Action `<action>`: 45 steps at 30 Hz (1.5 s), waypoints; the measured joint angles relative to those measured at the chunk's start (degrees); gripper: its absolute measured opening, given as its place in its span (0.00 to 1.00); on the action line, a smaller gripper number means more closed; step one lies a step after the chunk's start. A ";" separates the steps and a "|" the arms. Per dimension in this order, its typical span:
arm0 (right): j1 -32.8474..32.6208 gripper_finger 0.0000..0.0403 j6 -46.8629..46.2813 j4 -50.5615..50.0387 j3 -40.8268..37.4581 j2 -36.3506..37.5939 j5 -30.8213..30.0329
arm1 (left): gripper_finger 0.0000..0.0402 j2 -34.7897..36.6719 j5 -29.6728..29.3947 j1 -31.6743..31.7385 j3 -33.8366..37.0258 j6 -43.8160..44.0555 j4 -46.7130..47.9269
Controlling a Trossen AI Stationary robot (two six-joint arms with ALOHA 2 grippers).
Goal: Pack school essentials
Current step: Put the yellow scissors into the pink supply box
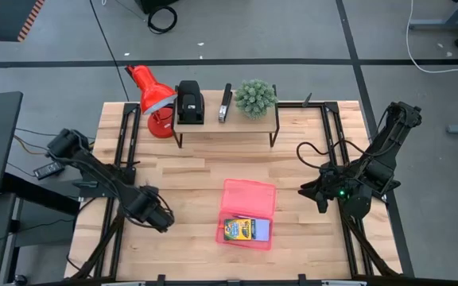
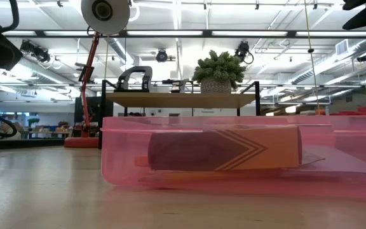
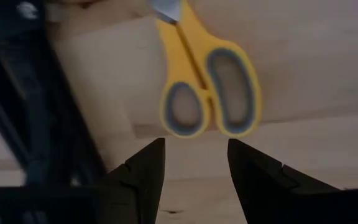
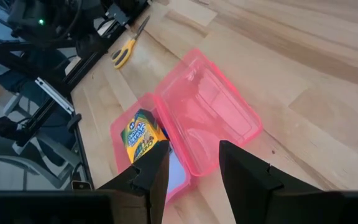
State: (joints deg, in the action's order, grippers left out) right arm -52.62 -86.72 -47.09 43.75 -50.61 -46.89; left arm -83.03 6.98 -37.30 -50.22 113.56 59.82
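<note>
Under left tool (image 3: 194,155), hidden scissors (image 3: 207,93)

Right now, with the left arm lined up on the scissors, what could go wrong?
The yellow-handled scissors lie flat on the wood, so the open left gripper may scrape the table or slide them away. The pink case already holds the crayon box, so the scissors could jam against it.
</note>
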 joint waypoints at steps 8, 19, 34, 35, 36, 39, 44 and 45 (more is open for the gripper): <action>0.00 0.36 -0.02 0.02 0.02 0.00 0.00 | 0.46 -3.82 -0.39 0.00 0.00 -0.64 -2.97; 0.00 0.36 -0.22 0.04 0.02 0.01 -0.01 | 0.46 -8.70 -0.83 1.24 0.00 -0.86 -3.29; 0.00 0.36 -1.79 0.11 0.02 0.00 0.00 | 0.45 -10.01 -1.59 2.76 0.04 -3.94 -3.21; 0.00 0.36 -1.77 0.11 0.00 0.00 0.00 | 0.45 -10.01 -1.57 2.95 0.04 -4.46 -3.54; 0.00 0.36 -1.79 0.12 0.00 0.01 0.00 | 0.45 -10.01 -1.44 3.09 0.04 -4.85 -3.97; 0.00 0.36 -1.79 0.11 0.02 0.00 0.00 | 0.46 -10.01 -0.83 3.14 0.04 -5.08 -5.18; 0.00 0.36 -1.79 0.11 0.01 0.00 0.00 | 0.47 -9.96 0.02 2.32 0.85 -2.78 -6.26; -0.01 0.36 -1.79 0.11 0.01 0.00 0.00 | 0.47 -9.96 0.96 2.29 1.86 -2.43 -7.43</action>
State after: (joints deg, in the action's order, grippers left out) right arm -52.63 -88.51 -46.98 43.75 -50.61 -46.89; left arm -92.99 7.94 -35.00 -48.36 111.13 52.38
